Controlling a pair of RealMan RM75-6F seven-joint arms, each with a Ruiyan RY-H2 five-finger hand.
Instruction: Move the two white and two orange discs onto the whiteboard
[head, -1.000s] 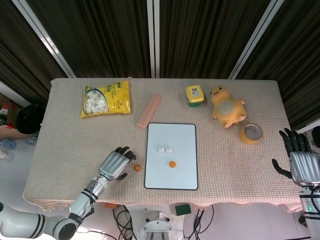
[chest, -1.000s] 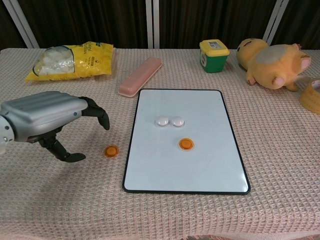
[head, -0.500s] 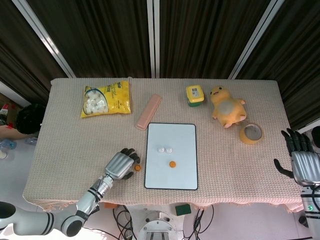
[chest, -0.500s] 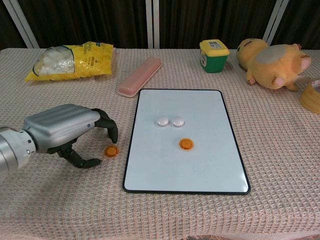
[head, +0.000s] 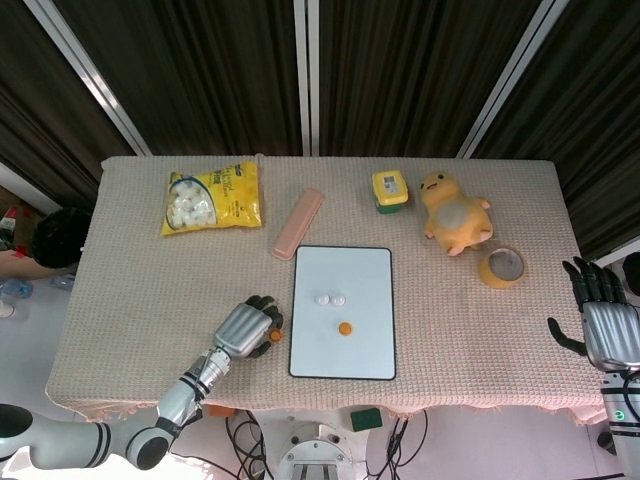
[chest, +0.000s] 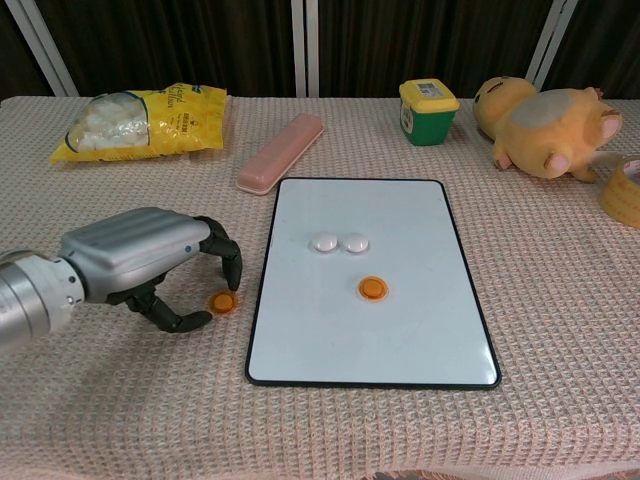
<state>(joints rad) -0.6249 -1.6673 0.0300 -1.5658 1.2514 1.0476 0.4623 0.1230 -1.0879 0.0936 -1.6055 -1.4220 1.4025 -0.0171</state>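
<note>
The whiteboard (chest: 370, 340) lies flat at the table's middle, also in the head view (head: 345, 355). Two white discs (chest: 324, 242) (chest: 354, 242) sit side by side on it, and one orange disc (chest: 372, 288) lies just below them. A second orange disc (chest: 222, 303) lies on the cloth just left of the board's edge. My left hand (chest: 140, 255) arches over this disc, thumb and fingertips either side of it, and the disc still rests on the cloth. In the head view the left hand (head: 243, 330) partly hides it. My right hand (head: 608, 325) hangs off the table's right edge, fingers spread and holding nothing.
A yellow snack bag (head: 212, 198) lies at the back left and a pink case (head: 299, 223) just behind the board. A green jar (head: 389, 190), a yellow plush animal (head: 455, 213) and a tape roll (head: 502, 267) stand at the back right.
My left hand has moved right across the cloth until its fingers arch over the loose orange disc. The discs on the board have not moved, and the right hand barely shifted.
</note>
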